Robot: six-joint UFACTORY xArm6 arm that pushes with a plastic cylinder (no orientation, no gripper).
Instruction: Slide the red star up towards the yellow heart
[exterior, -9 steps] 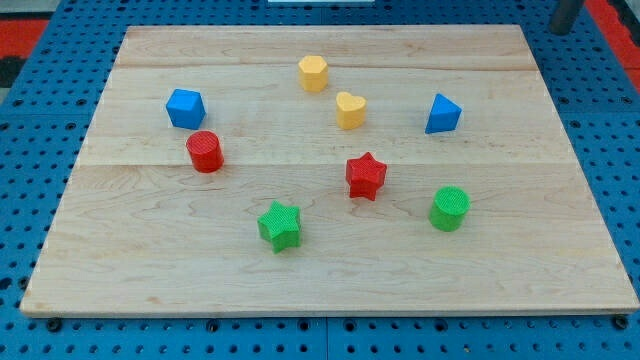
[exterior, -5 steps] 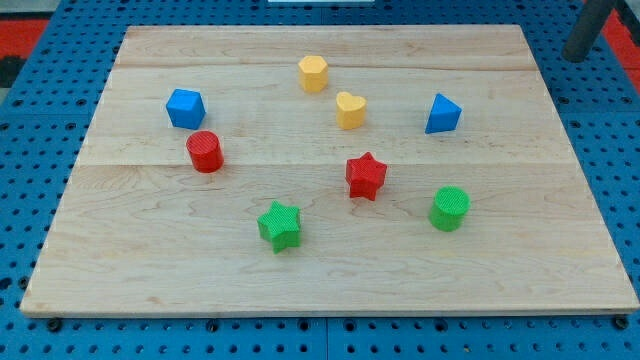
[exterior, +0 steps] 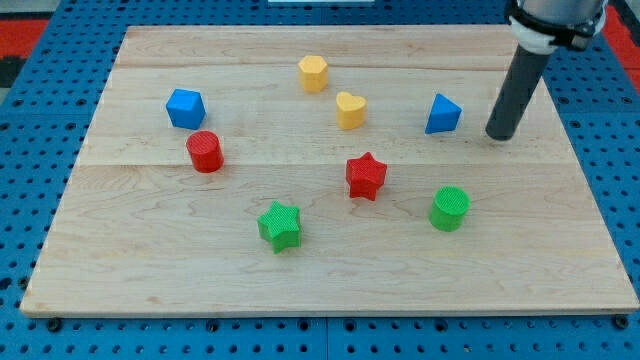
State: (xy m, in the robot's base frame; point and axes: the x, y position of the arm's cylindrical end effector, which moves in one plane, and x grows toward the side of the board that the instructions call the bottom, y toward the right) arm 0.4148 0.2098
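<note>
The red star [exterior: 366, 176] lies on the wooden board [exterior: 150, 250], right of centre. The yellow heart [exterior: 350, 110] lies above it, a little to the view's left, with a clear gap between them. My tip [exterior: 499, 136] rests on the board at the view's right, just right of the blue triangular block [exterior: 442, 114]. It is well to the right of and above the red star and touches no block.
A yellow hexagonal block [exterior: 313, 73] lies up-left of the heart. A blue block [exterior: 185, 108] and a red cylinder [exterior: 205, 152] are at the left. A green star [exterior: 280, 225] and a green cylinder [exterior: 449, 208] lie below the red star.
The rod has come in from the top right corner, down and to the left onto the board beside the blue triangular block. No block has moved.
</note>
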